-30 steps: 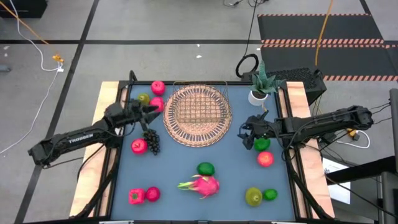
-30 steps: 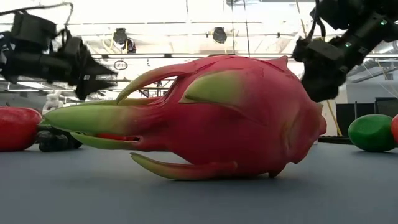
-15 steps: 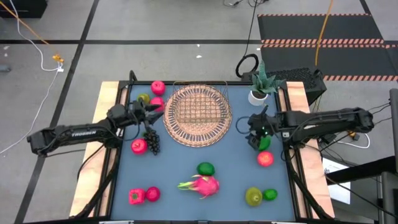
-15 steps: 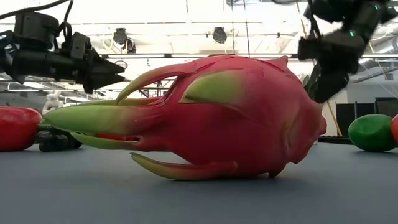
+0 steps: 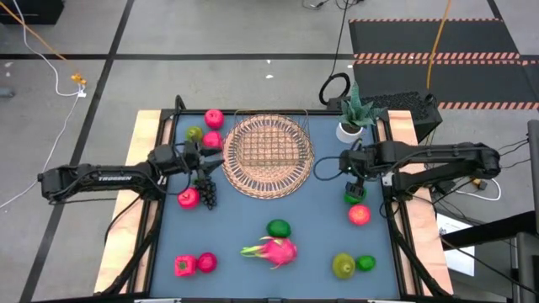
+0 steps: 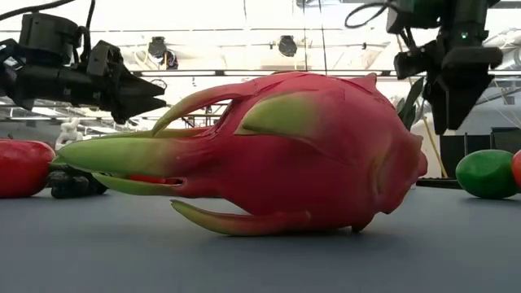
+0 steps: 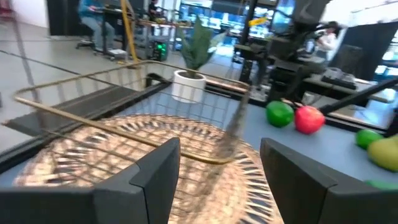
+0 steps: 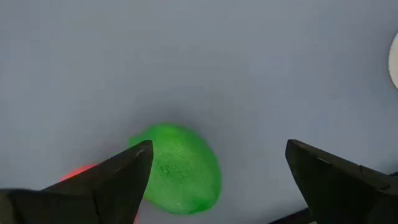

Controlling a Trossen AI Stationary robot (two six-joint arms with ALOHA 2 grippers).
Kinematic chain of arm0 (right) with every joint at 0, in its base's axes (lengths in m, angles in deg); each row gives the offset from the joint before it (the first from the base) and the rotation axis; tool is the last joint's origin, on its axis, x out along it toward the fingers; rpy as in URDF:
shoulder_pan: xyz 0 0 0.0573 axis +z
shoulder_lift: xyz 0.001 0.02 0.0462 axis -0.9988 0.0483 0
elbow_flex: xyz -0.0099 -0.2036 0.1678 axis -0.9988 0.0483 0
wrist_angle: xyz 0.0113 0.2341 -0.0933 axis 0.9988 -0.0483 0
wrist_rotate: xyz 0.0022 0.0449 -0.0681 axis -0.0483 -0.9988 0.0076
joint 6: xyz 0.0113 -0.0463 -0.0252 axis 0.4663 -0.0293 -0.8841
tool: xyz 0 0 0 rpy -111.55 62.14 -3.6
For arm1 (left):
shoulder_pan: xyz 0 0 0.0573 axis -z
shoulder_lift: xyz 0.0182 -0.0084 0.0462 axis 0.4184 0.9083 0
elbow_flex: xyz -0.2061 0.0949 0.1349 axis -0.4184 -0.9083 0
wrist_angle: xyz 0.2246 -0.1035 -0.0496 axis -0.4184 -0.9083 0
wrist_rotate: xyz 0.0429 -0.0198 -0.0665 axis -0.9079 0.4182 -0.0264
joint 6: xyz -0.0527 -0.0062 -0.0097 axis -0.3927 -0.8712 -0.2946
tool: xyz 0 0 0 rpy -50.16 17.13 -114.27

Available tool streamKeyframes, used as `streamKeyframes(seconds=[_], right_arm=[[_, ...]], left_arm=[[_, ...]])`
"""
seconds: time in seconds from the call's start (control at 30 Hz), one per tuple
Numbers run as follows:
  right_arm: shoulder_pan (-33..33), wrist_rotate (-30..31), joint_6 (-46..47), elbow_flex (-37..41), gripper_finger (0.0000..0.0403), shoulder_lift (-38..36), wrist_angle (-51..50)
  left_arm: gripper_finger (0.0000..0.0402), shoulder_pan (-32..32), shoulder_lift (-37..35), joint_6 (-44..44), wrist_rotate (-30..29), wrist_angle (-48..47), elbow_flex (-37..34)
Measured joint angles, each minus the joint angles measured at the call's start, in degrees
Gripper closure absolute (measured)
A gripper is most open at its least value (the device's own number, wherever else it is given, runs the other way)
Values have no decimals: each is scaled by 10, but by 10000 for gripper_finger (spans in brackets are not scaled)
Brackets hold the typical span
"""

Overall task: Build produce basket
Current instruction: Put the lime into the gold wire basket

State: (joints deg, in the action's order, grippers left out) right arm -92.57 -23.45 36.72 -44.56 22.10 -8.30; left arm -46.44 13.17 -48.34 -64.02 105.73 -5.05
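The round wicker basket (image 5: 268,156) with its thin wire frame lies on the blue mat at the far middle and holds no produce. My left gripper (image 5: 216,160) is level at the basket's left rim (image 7: 93,155), open with nothing between its fingers. My right gripper (image 5: 354,174) points down, open, above a green round fruit (image 5: 354,197) that rests on the mat (image 8: 180,169) apart from the fingers. A red fruit (image 5: 360,215) lies just nearer. The pink dragon fruit (image 5: 274,250) lies on its side at the near middle and fills the low view (image 6: 269,155).
Red, pink and green fruits (image 5: 210,128) lie left of the basket, with dark grapes (image 5: 205,192) and a red fruit (image 5: 188,198) nearer. Further produce lies along the near edge (image 5: 343,266). A green plant in a white pot (image 5: 349,126) stands at the far right.
My right gripper has moved across and tipped from slanting to pointing down over the green fruit, which has stayed where it was on the mat. My left gripper has swung a little toward the table's near edge along the basket's left rim.
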Motion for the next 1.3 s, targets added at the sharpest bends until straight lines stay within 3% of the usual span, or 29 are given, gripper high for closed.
streamKeyframes(seconds=[0.27, 0.53, 0.8, 0.97, 1.3], right_arm=[[24, -44, -72, 0, 41, 45, -14], [40, -60, -65, 35, 41, 51, -25], [39, -56, -57, 76, 42, 55, -2], [39, -56, -50, 75, 43, 66, -2], [38, -57, -35, 72, 86, 152, 1]], left_arm=[[176, 58, 0, -14, 0, 13, 0], [176, 136, 0, 56, -2, 2, 0], [176, 202, 0, 94, -108, -46, 0], [176, 209, 0, 108, -156, -46, 0], [176, 209, 0, 103, -165, -51, 0]])
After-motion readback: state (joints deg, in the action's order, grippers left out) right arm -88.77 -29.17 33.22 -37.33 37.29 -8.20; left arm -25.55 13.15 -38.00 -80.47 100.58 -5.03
